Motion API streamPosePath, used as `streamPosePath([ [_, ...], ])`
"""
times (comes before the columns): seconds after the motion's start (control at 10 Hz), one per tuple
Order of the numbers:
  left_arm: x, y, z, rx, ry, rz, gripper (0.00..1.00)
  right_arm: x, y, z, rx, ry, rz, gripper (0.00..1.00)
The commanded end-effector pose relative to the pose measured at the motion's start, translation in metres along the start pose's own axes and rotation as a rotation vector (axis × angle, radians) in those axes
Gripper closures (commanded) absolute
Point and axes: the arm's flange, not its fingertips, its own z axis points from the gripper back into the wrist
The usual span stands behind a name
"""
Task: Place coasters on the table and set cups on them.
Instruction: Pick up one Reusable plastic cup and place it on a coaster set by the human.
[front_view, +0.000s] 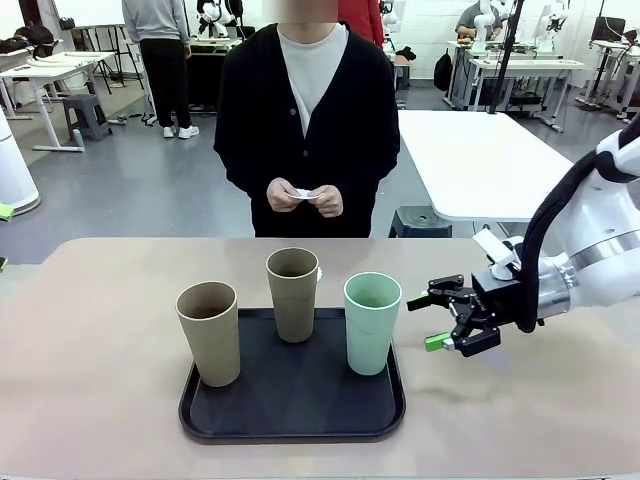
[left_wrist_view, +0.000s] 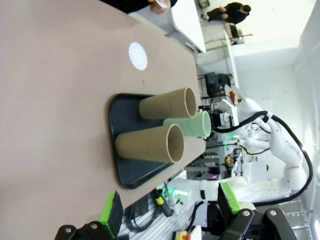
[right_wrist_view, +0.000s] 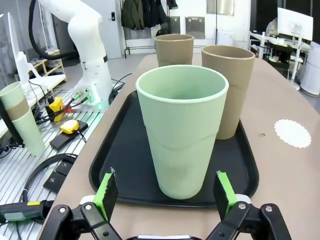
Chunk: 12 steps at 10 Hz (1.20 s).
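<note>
Where the front view looks across the tan desk (front_view: 90, 330) to a white table (front_view: 480, 160), a person's hands (front_view: 285, 195) hold a small white piece (front_view: 305, 193); the right tool (front_view: 425, 322) hangs open just beside the green cup (front_view: 372, 322), which shares a black tray (front_view: 290, 418) with two tan cups (front_view: 209, 330). Left wrist view: the left tool (left_wrist_view: 170, 202) gapes open; one coaster (left_wrist_view: 138, 56) lies on bare desk beyond the tray. Right wrist view: green pads (right_wrist_view: 106, 192) flank the green cup, not touching it.

The right gripper (right_wrist_view: 165, 195), its jaws wide apart, faces the mint green cup (right_wrist_view: 181, 125), which stands upright at the tray's (right_wrist_view: 125, 145) right edge. Two tan cups (right_wrist_view: 227, 85) stand to its left. One coaster (right_wrist_view: 292, 133) lies on the table (right_wrist_view: 295, 175) beyond the tray's far edge.
</note>
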Motion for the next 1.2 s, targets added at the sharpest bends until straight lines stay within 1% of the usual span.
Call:
streamPosePath([
  [0.0, -0.001, 0.001, 0.001, -0.007, -0.003, -0.001, 0.0, -0.007, -0.013, -0.019, -0.033, 0.003, 0.026, 0.0],
  [0.5, -0.001, 0.001, 0.001, -0.007, -0.003, -0.001, 0.0, -0.01, -0.023, -0.04, -0.012, 0.022, 0.012, 0.0],
  [0.8, -0.001, 0.001, 0.001, -0.007, -0.003, -0.001, 0.0, -0.009, -0.023, -0.044, 0.003, -0.004, 0.0, 0.0],
  [1.1, -0.001, 0.001, 0.001, -0.007, -0.003, -0.001, 0.0, -0.006, -0.024, -0.05, 0.002, -0.007, 0.019, 0.0],
])
